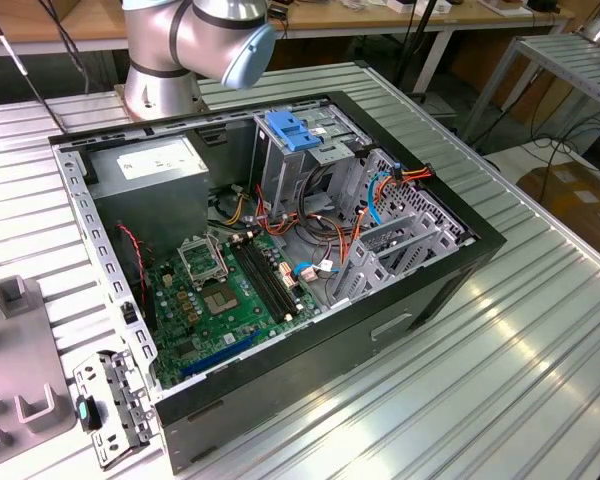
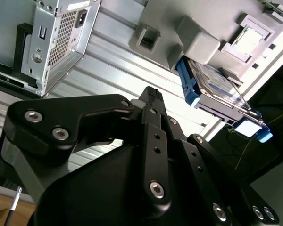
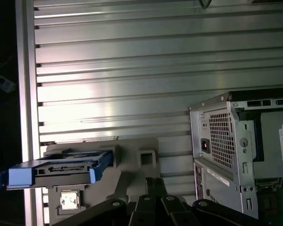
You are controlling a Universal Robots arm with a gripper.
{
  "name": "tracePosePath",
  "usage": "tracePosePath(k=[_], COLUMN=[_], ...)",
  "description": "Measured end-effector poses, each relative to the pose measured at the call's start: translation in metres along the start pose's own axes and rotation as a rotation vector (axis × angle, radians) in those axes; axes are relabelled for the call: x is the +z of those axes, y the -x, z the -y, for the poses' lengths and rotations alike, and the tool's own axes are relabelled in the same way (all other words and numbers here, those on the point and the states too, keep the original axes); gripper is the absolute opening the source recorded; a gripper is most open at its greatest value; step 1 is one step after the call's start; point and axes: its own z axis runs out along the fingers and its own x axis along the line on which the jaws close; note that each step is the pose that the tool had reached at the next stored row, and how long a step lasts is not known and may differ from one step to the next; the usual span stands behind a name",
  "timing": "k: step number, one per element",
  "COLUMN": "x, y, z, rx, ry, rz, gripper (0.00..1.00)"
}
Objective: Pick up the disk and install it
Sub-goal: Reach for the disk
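The disk (image 2: 216, 84) is a black drive in a blue plastic frame. It sits on edge in a grey moulded holder (image 2: 198, 44) on the ribbed metal table. In the first wrist view the disk (image 3: 61, 170) shows its blue frame and connector edge, beside the holder (image 3: 132, 165). My gripper (image 2: 151, 94) is shut with nothing between its fingers. It hangs above the table between the holder and the back of the computer case (image 2: 56, 37), apart from the disk. The black gripper (image 3: 153, 182) points toward the holder.
The open computer case (image 1: 460, 260) lies on the table with its motherboard (image 1: 220, 300), grey power supply (image 1: 155, 160) and a drive cage topped by a blue bracket (image 1: 290, 130). Part of the grey holder (image 1: 20, 380) and a loose metal bracket (image 1: 115, 405) lie at the exterior view's left.
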Motion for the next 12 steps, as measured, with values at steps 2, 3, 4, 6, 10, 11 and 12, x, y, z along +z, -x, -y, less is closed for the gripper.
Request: tracePosePath(k=[2,3,4,6,10,11,12], x=[0.0,0.0001,0.0001,0.0001,0.0003,0.0003,0.0004], y=[-0.0071,-0.0098,-0.0151,-0.0223,-0.033,-0.0352,-0.0376], z=[0.0005,0.0008,0.0012,0.0018,0.0027,0.0029,0.0031], rx=[0.0,0.0,0.0,0.0,0.001,0.001,0.001], ry=[-0.0001,-0.0002,-0.0005,-0.0007,-0.0013,-0.0014,-0.0015], rz=[-0.0015,-0.0024,-0.0049,-0.0083,-0.0152,-0.0168,-0.0183], gripper=[0.11,0.11,0.11,0.11,0.11,0.11,0.11])
